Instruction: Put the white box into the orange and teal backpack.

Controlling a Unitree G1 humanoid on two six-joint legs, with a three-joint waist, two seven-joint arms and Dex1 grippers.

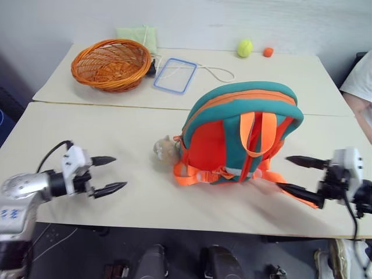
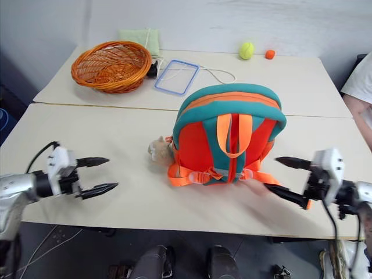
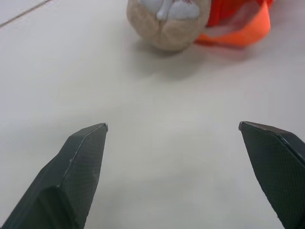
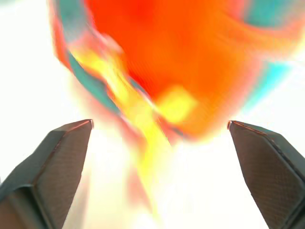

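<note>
The orange and teal backpack (image 1: 241,133) sits on the near table (image 1: 87,145), strap side toward the robot, with its tan plush toy (image 1: 164,149) lying on the tabletop against its left lower corner. The white box cannot be seen on either table. Nearest the robot, the left gripper (image 1: 110,174) hangs over the near table well to the left of the pack, fingers spread wide and holding nothing. The right gripper (image 1: 296,174) is just beside the pack's lower right corner, jaws likewise wide apart and empty. On the far table lie an orange wicker basket (image 1: 110,64), a blue-rimmed clear lid (image 1: 175,75), a yellow-green ball (image 1: 244,47) and a small orange ball (image 1: 268,52).
</note>
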